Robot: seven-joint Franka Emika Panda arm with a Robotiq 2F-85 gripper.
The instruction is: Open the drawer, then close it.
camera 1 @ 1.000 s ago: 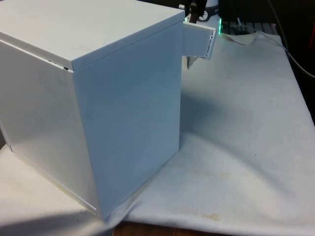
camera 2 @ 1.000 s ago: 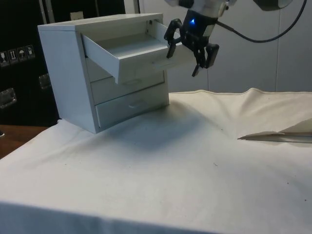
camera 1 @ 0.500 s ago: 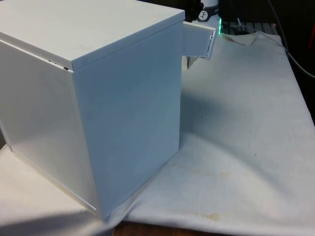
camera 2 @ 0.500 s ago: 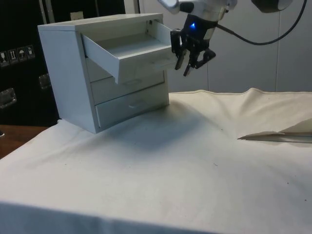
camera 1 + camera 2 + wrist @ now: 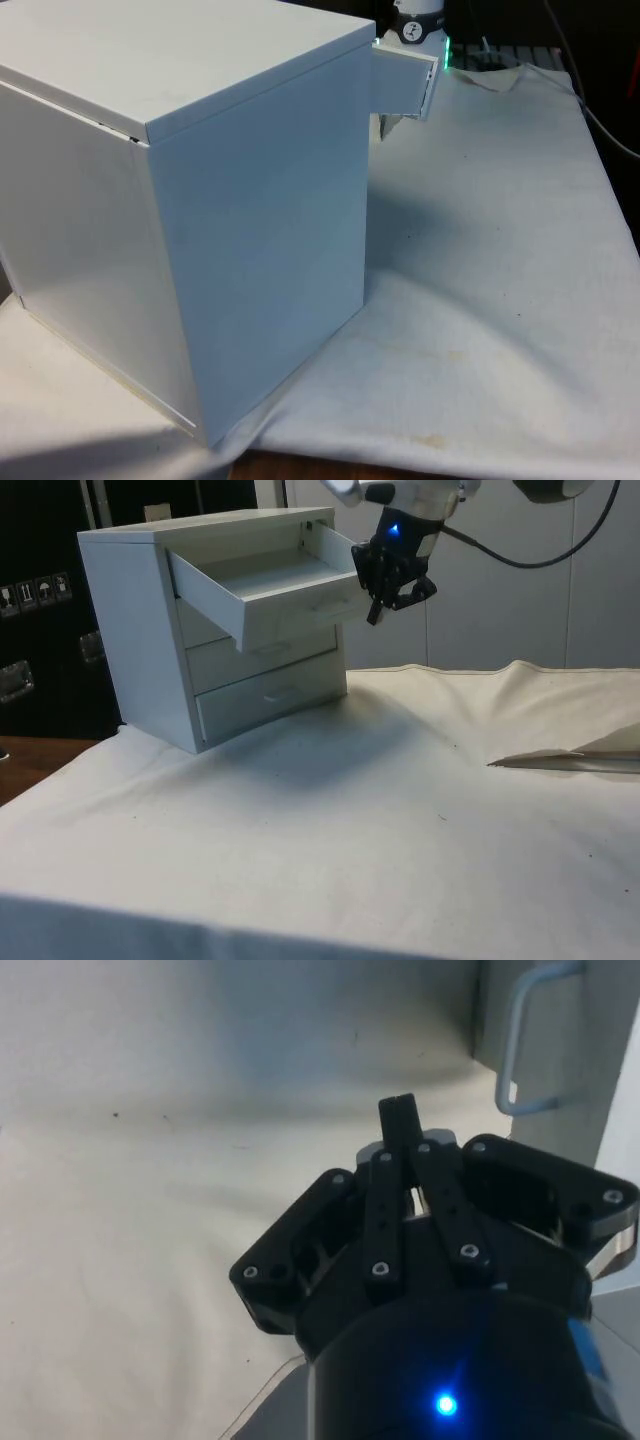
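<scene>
Side view: top drawer [image 5: 262,588] of the chest [image 5: 150,630] stands pulled out; gripper [image 5: 388,592], fingers pressed together, just beside its front. Recommend a square, steady push inward.

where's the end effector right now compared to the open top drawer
In the side view the end effector hangs just beyond the front panel of the pulled-out top drawer, above the white cloth, its fingers together on nothing.
</scene>
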